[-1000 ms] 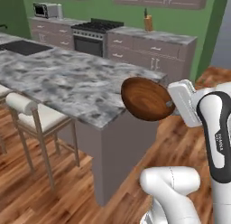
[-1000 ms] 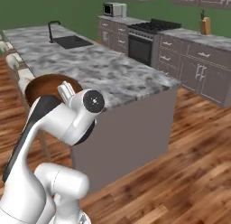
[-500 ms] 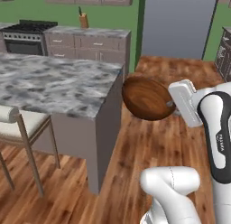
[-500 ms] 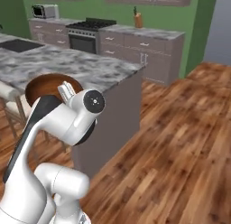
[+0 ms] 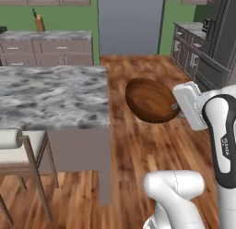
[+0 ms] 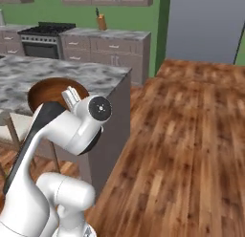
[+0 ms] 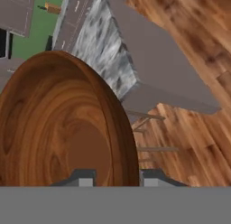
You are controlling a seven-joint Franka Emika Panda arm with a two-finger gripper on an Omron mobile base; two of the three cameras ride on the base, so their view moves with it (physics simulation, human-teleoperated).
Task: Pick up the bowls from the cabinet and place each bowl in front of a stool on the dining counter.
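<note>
Beside the counter (image 5: 50, 96) end, above the wooden floor (image 5: 138, 145), the tool (image 7: 113, 175) pinches the rim of a tilted bowl (image 5: 151, 100); a stool (image 5: 18, 152) stands at the counter.

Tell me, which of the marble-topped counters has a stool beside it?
The near dining counter, with the stool at its edge. The far counter against the green wall has a knife block on top, no stool.

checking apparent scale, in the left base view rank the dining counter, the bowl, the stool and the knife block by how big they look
1. dining counter
2. bowl and stool: look close; the stool is cut off by the frame, so unsure
3. knife block
</note>
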